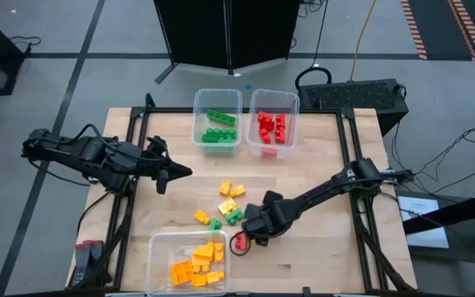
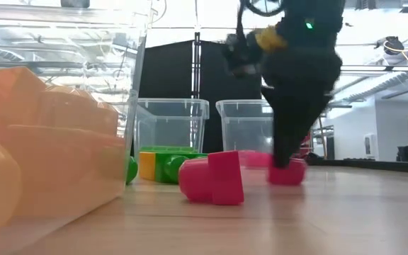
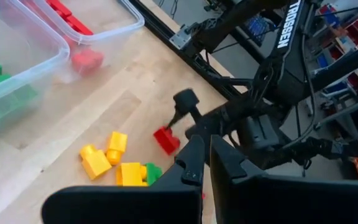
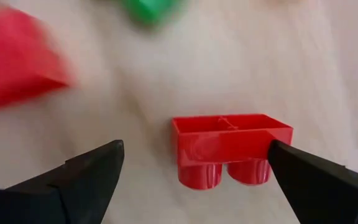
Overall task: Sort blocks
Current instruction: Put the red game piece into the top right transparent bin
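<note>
Claw spread over a red brick, long axis across the gap

Right claw [image 4: 194,171] released, fingers spread wide and hanging low over the tabletop [image 1: 303,177], near its front edge and just beside the tub of yellow-orange bricks [image 1: 159,247]. Between the fingertips in the right wrist view: one red block [image 4: 229,146], lying on its side, studs pointing back toward the wrist, touching the right-hand finger. Long axis running from one finger to the other, so a closing would seem to press on the short ends rather than the flat sides; a turn of the wrist might give a surer hold. Second red block [image 2: 212,177] just beside it on the bare wood, outside the gap, seen in the high view as the red spot [image 1: 240,241] at the claw's tip. Farther out, a loose scatter of yellow and green blocks [image 1: 228,202] mid-tabletop. At the far edge, the tub of green blocks [image 1: 218,95] and the tub of red blocks [image 1: 275,95], well apart from the claw; likely goal for this brick.

Left claw [image 3: 205,158] clenched on nothing, held above the tabletop's left side, farther from the red brick than the right.
</note>
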